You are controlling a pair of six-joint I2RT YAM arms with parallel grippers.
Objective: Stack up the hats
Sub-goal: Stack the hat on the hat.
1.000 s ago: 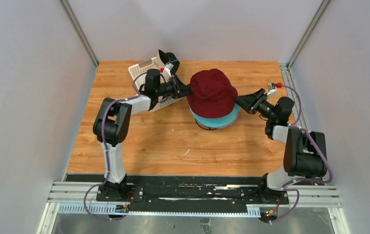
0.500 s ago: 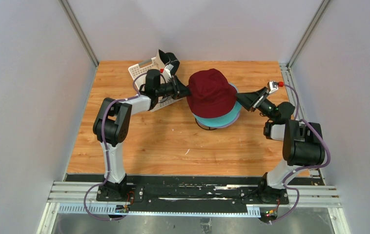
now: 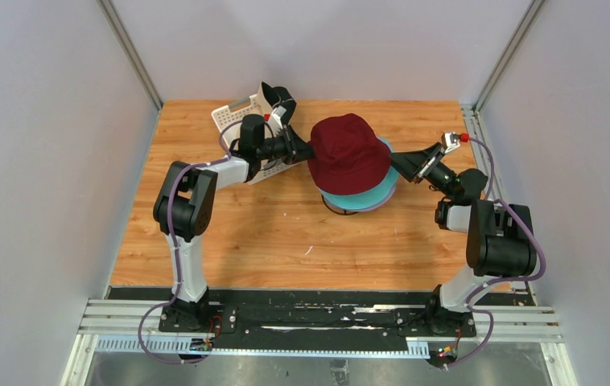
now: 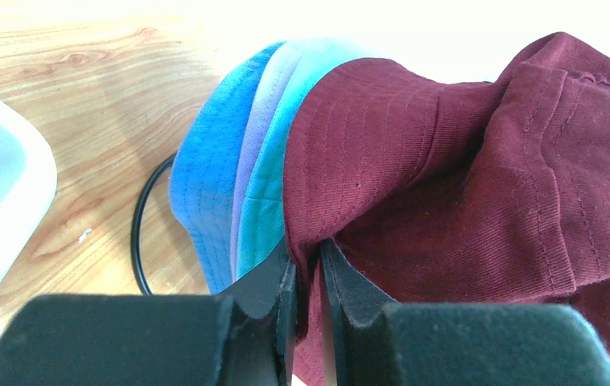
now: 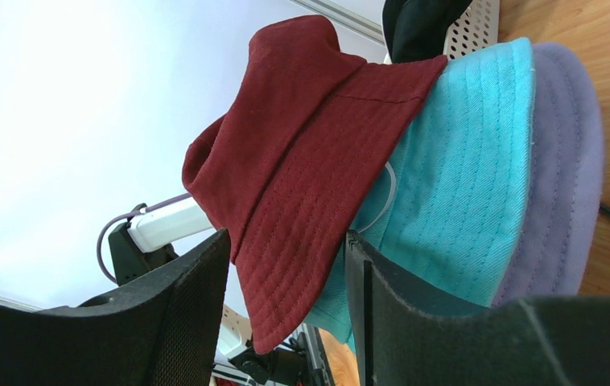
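You have the wooden table point(image 3: 237, 233) under everything, with both arms reaching to its middle from either side.

The pile of hats sits between your two claws. The dark red hat point(image 3: 348, 153) is on top. Your left claw point(image 4: 306, 273) is clamped on its brim, and the fabric edge is pinched between the two black fingers. The crown bulges away just ahead of that claw and to its right.

Your right claw point(image 5: 286, 241) is about half open. The opposite side of the dark red brim hangs in the gap between its fingers. From these views you cannot tell whether either finger touches the cloth.

Under the dark red hat, the teal hat point(image 5: 455, 177) lies just beyond the right claw's fingertips. The lavender hat point(image 5: 563, 161) is below it. From the left claw you also see the blue hat point(image 4: 205, 185) as the lowest brim, just ahead and left of the fingers.

The white lattice basket point(image 3: 233, 117) stands beside the left claw, on the side away from the pile. From the right claw it sits beyond the pile, with a black hat point(image 5: 418, 24) showing against it.

A thin black wire stand point(image 4: 145, 233) loops out on the table from under the pile, close ahead of the left claw.
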